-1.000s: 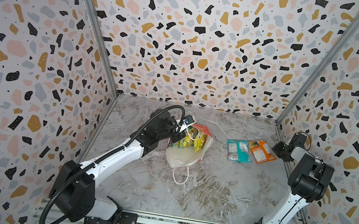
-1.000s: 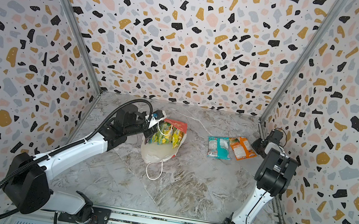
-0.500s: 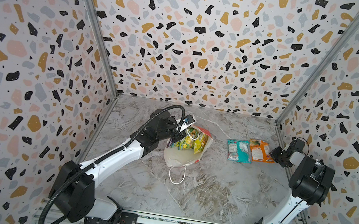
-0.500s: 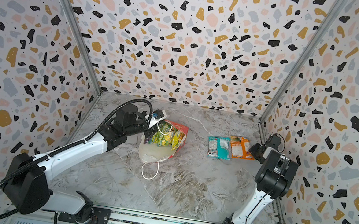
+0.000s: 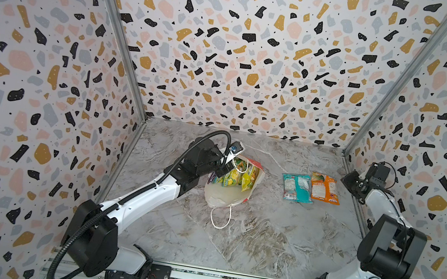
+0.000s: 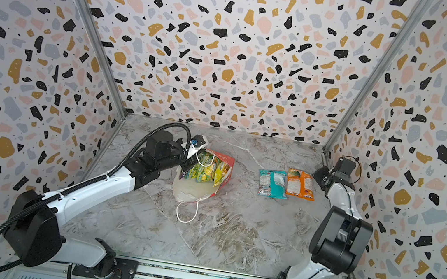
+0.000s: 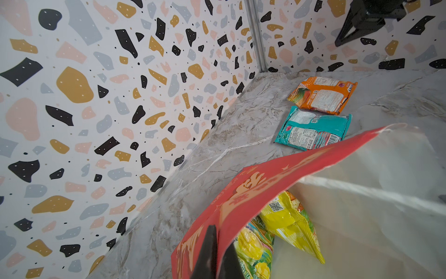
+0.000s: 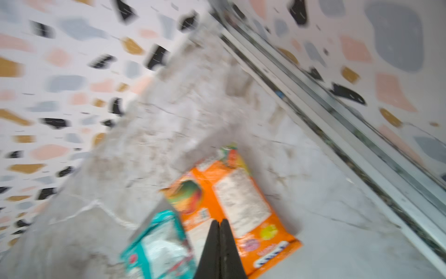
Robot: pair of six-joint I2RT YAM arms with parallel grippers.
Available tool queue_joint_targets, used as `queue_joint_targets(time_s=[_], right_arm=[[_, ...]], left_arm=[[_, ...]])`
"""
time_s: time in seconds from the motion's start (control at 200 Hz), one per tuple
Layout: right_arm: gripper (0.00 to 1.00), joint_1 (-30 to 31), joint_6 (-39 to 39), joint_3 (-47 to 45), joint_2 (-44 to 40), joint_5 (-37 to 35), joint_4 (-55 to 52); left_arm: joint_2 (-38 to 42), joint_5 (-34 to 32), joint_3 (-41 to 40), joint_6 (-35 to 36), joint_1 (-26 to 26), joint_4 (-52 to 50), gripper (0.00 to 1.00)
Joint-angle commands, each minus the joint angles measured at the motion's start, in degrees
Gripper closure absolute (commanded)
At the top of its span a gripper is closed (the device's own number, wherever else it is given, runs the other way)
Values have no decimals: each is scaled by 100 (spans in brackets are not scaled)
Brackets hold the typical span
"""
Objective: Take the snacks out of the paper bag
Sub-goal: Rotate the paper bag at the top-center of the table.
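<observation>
The red paper bag [image 5: 256,179] slumps on the marble table [image 5: 260,244], left of centre toward the back. Its white mouth gapes, showing yellow and green snacks [image 5: 236,174] inside. A teal packet [image 5: 297,187] and an orange packet [image 5: 325,188] lie side by side to its right, near the right wall. The left gripper [image 7: 218,241] pinches the bag's red rim, its arm stretched diagonally from the front rail. The right gripper [image 8: 219,224], pressed together and empty, points at the orange packet from just beside it, its arm folded along the right wall. Bare marble stretches in front of the bag.
</observation>
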State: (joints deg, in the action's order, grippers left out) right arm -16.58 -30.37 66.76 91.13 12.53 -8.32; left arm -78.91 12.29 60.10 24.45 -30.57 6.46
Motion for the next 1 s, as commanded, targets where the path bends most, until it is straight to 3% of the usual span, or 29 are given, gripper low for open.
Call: queue_joint_targets(time_s=[0.0, 0.215, 0.34, 0.511, 0.661, 0.861, 0.996], right_arm=[[99, 1029, -575, -763, -919, 506, 706], [100, 3231, -1471, -2530, -1867, 756, 1878], [100, 4079, -1853, -3049, -1924, 575, 2034], [100, 4479, -2473, -3661, -1534, 958, 2735], [100, 5169, -2896, -3776, -1027, 637, 3493], [100, 5335, -3507, -3551, 53, 600, 4855], [100, 5338, -3626, -3165, 593, 425, 5097]], left_arm=[[23, -172, 335, -176, -46, 216, 100], [39, -686, 291, -310, -48, 234, 100], [126, -722, 301, -391, -55, 222, 100], [145, -729, 301, -480, -63, 207, 100], [148, -745, 310, -537, -98, 251, 100], [247, -910, 96, -731, -156, 424, 100], [314, -1091, -74, -1002, -165, 465, 100]])
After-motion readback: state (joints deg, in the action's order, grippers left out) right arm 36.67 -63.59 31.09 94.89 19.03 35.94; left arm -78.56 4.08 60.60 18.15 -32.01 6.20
